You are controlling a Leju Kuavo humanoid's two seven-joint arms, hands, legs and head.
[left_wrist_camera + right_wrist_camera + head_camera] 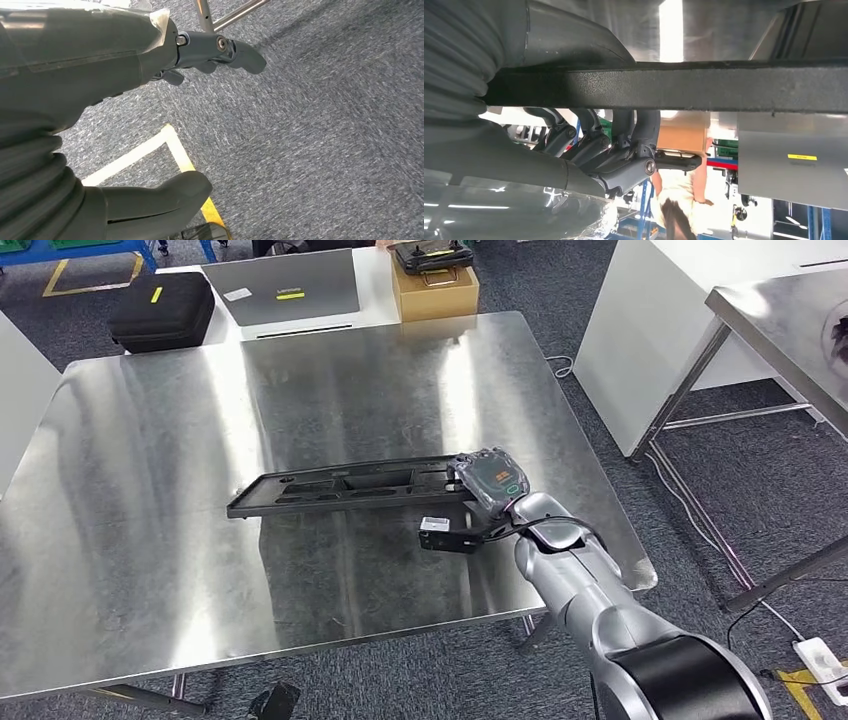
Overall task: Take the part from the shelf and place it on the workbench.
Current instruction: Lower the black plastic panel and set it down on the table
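My right hand [487, 480] has its fingers [624, 130] wrapped round the 3 o'clock end of the black part [345, 488], held level just above the counter [150, 490] (ready, I judge, to set down flat), while my left hand [150, 55] hangs empty, its fingers apart.

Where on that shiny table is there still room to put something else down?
The steel workbench is bare all along its left side and along the near edge in front of the black part. The far half, up to the laptop and cardboard box, is bare too. It is crowded by the right hand.
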